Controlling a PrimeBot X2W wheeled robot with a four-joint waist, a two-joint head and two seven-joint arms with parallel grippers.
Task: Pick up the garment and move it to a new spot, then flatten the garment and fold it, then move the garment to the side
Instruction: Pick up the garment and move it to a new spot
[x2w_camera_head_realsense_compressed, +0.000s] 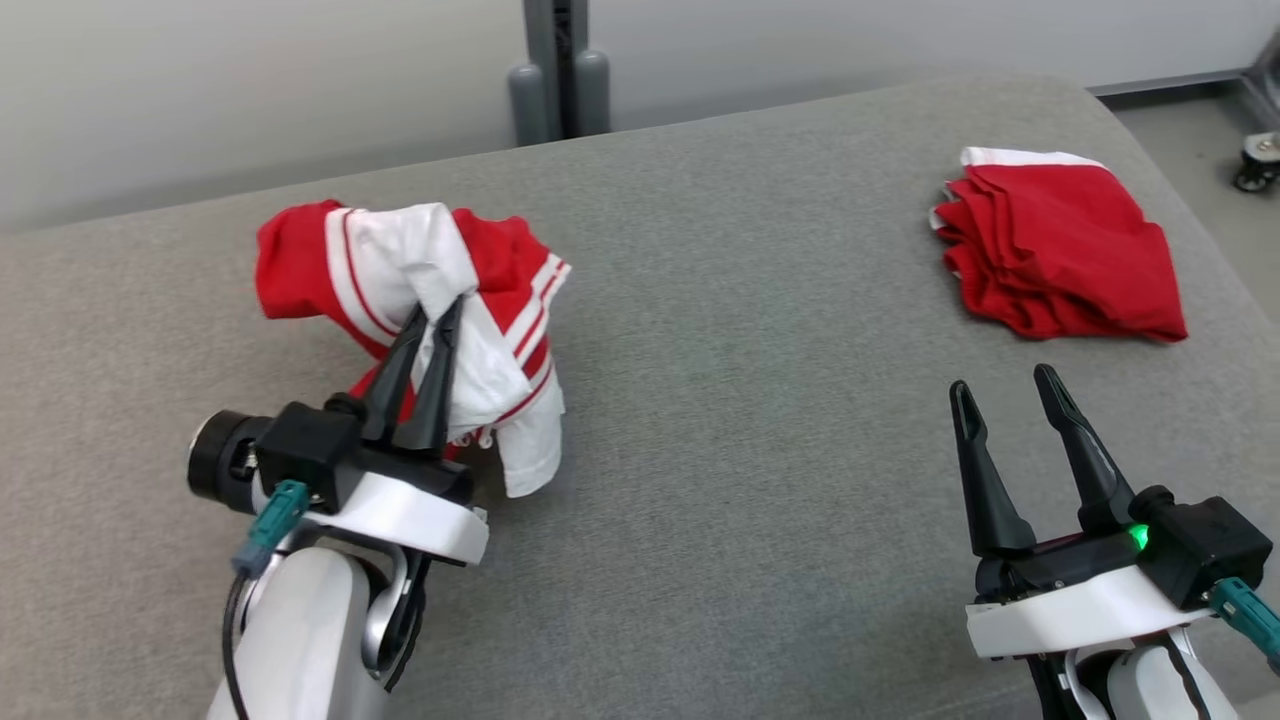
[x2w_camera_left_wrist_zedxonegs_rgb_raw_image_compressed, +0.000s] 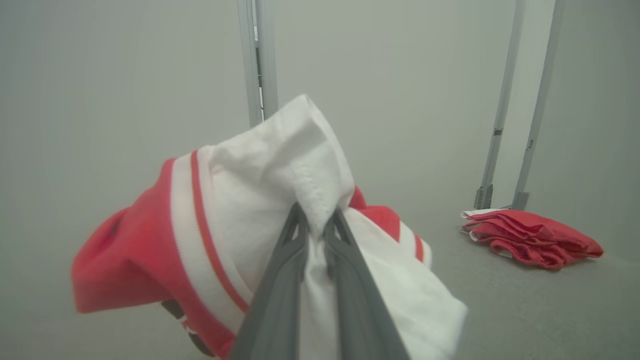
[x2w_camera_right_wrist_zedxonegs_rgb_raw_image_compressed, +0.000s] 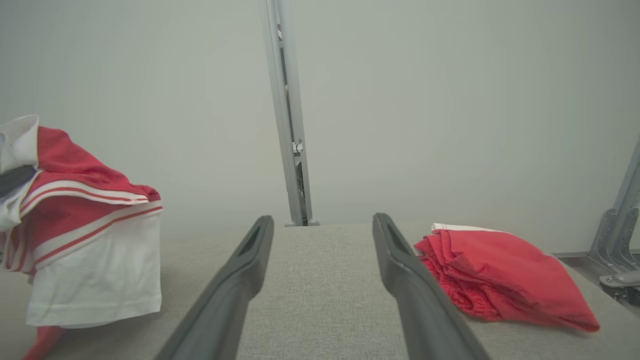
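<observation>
Logged left gripper (x2w_camera_head_realsense_compressed: 438, 308) at near left, both dark fingers (x2w_camera_head_realsense_compressed: 395, 375) clenched together on a white fold of the red-and-white striped fabric garment (x2w_camera_head_realsense_compressed: 400, 250). Confirmed that grasp in left wrist view: white cloth pinched between the fingers and bulging above the tips. Found garment bunched and hanging from the grip over the left part of the grey fabric-covered counter (x2w_camera_head_realsense_compressed: 750, 400), red section with white bands spilling toward the far left, white panel with red stripes drooping to the right and toward the near edge. Noted in right wrist view most of the garment raised off the counter, white hem low over the surface, a red tail lower again; cannot tell whether that tail touches. Logged right gripper (x2w_camera_head_realsense_compressed: 1002, 380) at near right, released, fingers spread with bare counter visible between them, nothing held, well apart from the garment. Noted a second item, a folded plain red cloth with a white edge (x2w_camera_head_realsense_compressed: 1060, 250), lying flat on the counter at far right, beyond the right gripper and clear of it. Noted grey upright post (x2w_camera_head_realsense_compressed: 560, 70) behind the far edge of the counter, roughly centre, against a pale wall (x2w_camera_head_realsense_compressed: 200, 100).
</observation>
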